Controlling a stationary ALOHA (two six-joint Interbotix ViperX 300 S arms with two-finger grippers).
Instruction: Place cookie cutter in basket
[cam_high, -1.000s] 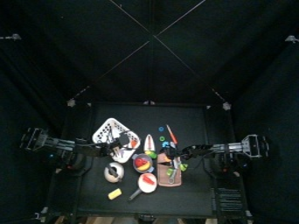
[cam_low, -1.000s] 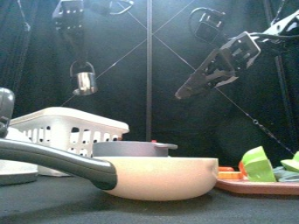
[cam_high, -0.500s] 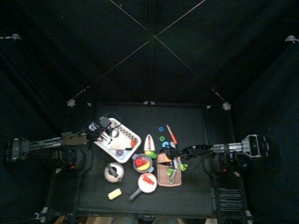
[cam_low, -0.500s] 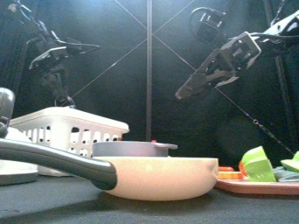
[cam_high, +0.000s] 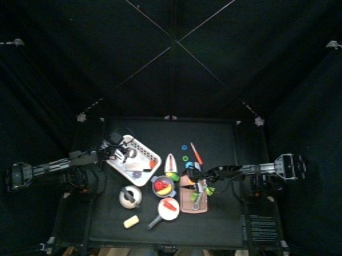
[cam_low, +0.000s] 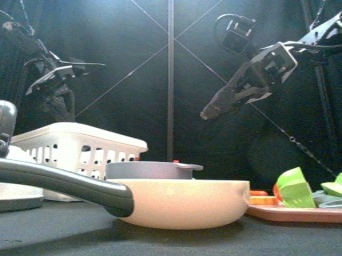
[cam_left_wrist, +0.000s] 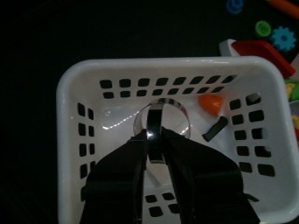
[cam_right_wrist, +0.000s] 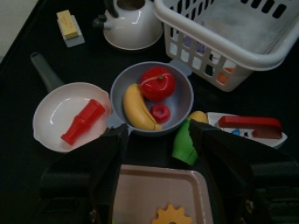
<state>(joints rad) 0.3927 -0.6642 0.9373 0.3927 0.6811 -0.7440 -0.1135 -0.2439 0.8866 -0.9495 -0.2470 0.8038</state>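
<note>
Left fingers (cam_left_wrist: 162, 149) grasp round metal cutter (cam_left_wrist: 163, 122), hanging over basket (cam_left_wrist: 82, 83) interior, above its floor. Basket sits near tabletop's left edge, toward back. Right fingers (cam_right_wrist: 163, 144) released, empty, hovering over tray beside bowl (cam_right_wrist: 128, 83) of fruit and pan (cam_right_wrist: 59, 109) holding red piece, near tabletop's middle. Kettle (cam_right_wrist: 131, 24) beside basket. Tray (cam_low: 301, 211) with toy food right of bowl.

Basket (cam_high: 135, 153): left half of the bench (cam_high: 221, 135), under the left tool (cam_left_wrist: 162, 166)
Cookie cutter (cam_left_wrist: 163, 122): between the left tool's jaws — over the basket's inside
Bowl (cam_right_wrist: 153, 96): beside the basket
Pan (cam_right_wrist: 73, 115): next to the bowl
</note>
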